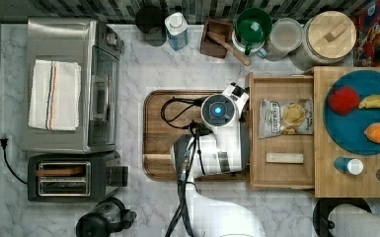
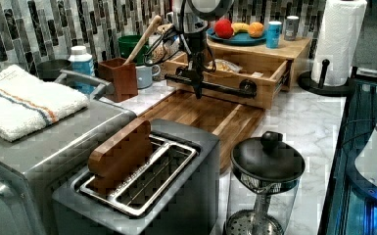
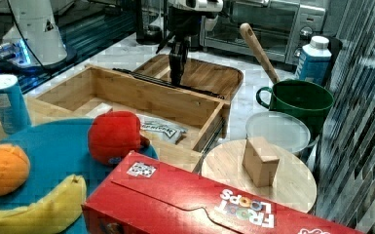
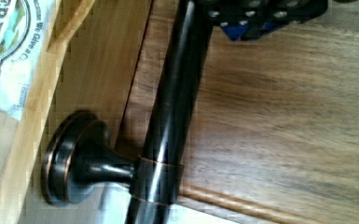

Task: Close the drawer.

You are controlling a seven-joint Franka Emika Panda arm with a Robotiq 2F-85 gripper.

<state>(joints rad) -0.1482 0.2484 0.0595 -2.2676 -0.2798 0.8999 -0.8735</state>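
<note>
Toaster (image 1: 71,178), folded towel (image 1: 54,95), green mug (image 1: 252,28), paper towel roll (image 2: 340,39), cereal box (image 3: 214,202).

the drawer (image 1: 281,173) is a shallow light bamboo box with thin raised walls and a flat pale floor, standing pulled out, its inside open to above. in the top view it juts toward the top view's left from under a bamboo slab, its front panel at the left end. a dark bronze bar handle (image 2: 215,86) runs along that front on round mounts (image 4: 72,156), level and parallel to the panel. inside lie a chip bag (image 1: 285,117), flat in the middle, and a small pale stick (image 1: 285,157) nearer the top view's bottom.
</note>
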